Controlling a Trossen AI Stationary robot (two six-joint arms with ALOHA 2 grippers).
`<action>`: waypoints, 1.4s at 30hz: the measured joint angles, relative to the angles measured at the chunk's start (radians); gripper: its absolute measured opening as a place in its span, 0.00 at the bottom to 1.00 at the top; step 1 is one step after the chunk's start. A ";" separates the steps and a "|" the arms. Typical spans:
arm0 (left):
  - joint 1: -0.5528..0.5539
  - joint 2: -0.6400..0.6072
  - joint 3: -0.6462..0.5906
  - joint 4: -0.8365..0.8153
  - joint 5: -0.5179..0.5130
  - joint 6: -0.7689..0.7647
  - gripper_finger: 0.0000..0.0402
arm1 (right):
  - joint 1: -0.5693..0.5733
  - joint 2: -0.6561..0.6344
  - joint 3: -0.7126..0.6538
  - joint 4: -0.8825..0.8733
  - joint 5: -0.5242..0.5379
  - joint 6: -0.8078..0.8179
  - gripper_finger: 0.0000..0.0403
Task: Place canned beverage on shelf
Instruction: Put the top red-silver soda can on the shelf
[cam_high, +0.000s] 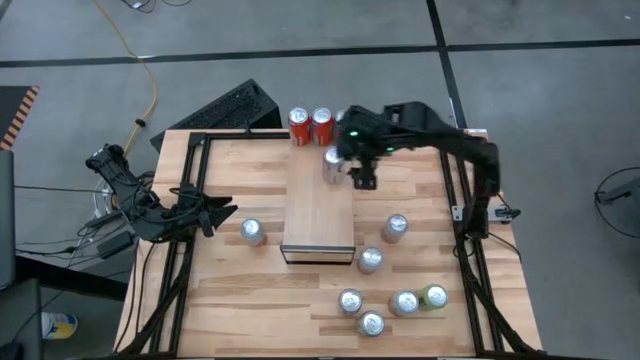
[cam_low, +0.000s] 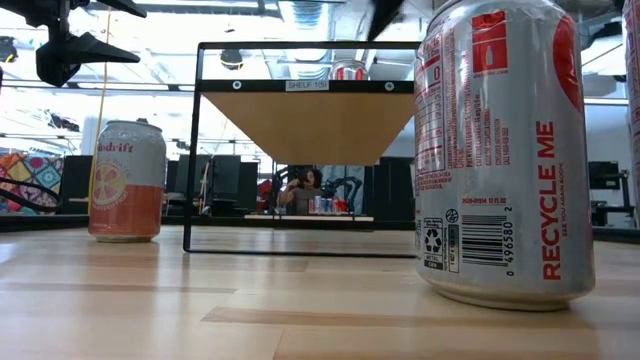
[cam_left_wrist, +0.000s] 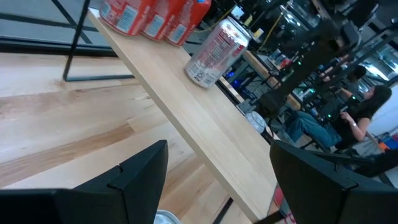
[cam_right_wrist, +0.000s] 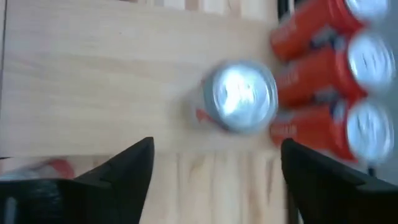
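Hovering over the silver can (cam_high: 333, 163) standing on the shelf (cam_high: 318, 215), upper middle of frame, right gripper (cam_high: 360, 172) fingers apart; left gripper (cam_high: 222, 213) fingers apart too. Probably risking a clipped, toppling can while pulling away.

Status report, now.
Right gripper open above the silver can on the shelf. Left gripper open, idle at table's left. Nothing obstructing.

Silver can (cam_right_wrist: 239, 96) on shelf (cam_right_wrist: 93, 81) — upright
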 joint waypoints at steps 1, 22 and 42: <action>0.000 0.000 0.000 0.000 0.003 0.000 0.67 | -0.001 -0.028 -0.030 -0.001 -0.001 0.033 0.79; 0.000 0.004 0.000 -0.019 0.001 -0.058 0.67 | 0.015 -0.438 -0.999 0.922 -0.016 0.434 0.01; 0.000 0.004 0.000 -0.024 -0.010 -0.067 0.67 | -0.002 -0.314 -0.998 0.978 0.003 0.339 0.00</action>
